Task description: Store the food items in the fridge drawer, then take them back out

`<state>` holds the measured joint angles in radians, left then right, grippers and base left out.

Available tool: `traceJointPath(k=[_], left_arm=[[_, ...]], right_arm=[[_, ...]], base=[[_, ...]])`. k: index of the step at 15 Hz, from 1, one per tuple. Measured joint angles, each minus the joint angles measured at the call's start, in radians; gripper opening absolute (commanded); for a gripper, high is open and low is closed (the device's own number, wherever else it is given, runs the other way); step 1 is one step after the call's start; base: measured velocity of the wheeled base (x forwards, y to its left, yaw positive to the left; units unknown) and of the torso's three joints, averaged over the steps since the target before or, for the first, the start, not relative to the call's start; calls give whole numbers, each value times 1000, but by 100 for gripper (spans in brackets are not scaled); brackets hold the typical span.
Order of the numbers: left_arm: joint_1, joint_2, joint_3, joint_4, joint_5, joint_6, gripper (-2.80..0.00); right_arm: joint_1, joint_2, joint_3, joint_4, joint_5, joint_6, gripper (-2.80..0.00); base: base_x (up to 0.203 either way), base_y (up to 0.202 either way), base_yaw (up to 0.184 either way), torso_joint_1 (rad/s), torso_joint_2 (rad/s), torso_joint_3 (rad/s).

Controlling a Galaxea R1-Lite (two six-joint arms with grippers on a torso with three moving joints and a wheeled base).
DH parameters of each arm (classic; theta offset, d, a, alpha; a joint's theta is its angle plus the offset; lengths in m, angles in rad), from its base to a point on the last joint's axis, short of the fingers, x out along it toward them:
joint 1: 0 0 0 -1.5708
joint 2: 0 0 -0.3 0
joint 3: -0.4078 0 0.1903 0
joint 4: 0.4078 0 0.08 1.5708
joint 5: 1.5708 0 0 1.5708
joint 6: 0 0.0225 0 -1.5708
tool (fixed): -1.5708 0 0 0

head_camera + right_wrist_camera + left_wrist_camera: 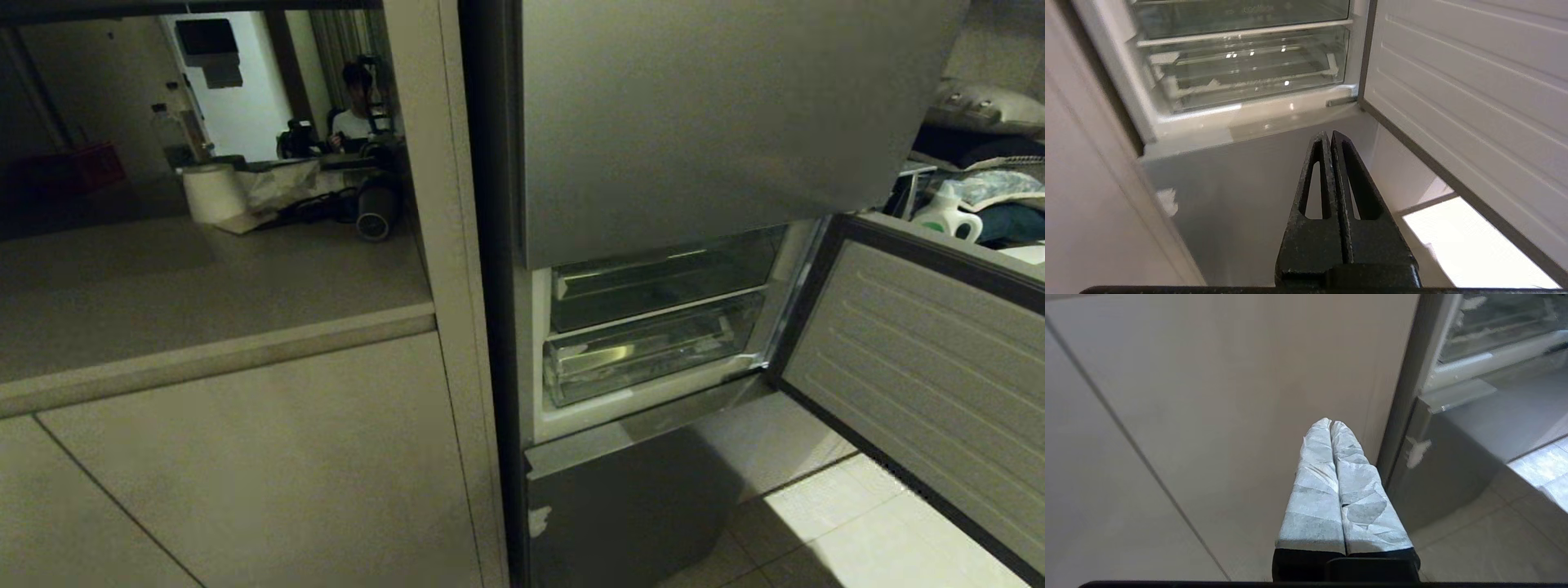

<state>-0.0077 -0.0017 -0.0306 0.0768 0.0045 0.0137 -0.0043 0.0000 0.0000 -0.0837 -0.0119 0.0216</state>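
The clear fridge drawer point(645, 355) sits pushed in behind the open fridge door point(922, 367). Left gripper point(1331, 424) and right gripper point(1329, 134) are both clenched and empty, low before the fridge.

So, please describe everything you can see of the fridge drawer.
The fridge drawer is wide, shallow and of clear plastic, with a thick front lip. It sits pushed in, level, under a white divider strip and above the white sill of the open compartment. No food shows inside. Nothing touches its front; neither gripper is near it.
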Motion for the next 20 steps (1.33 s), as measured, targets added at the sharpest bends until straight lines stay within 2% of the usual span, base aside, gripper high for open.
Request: traceJointPath(k=[2,13,20], left_arm=[[0,0,0,0,-1,-3,-280],[-1,0,0,-1,-1,-3,-280],[0,0,0,0,0,-5,-280]], right_arm=[[0,0,0,1,0,1,-280],[0,0,0,1,0,-1,-280],[0,0,0,0,0,-1,-280]], base=[[165,0,-2,7,2,2],[0,0,5,0,1,1],[2,-6,166,1,1,2]])
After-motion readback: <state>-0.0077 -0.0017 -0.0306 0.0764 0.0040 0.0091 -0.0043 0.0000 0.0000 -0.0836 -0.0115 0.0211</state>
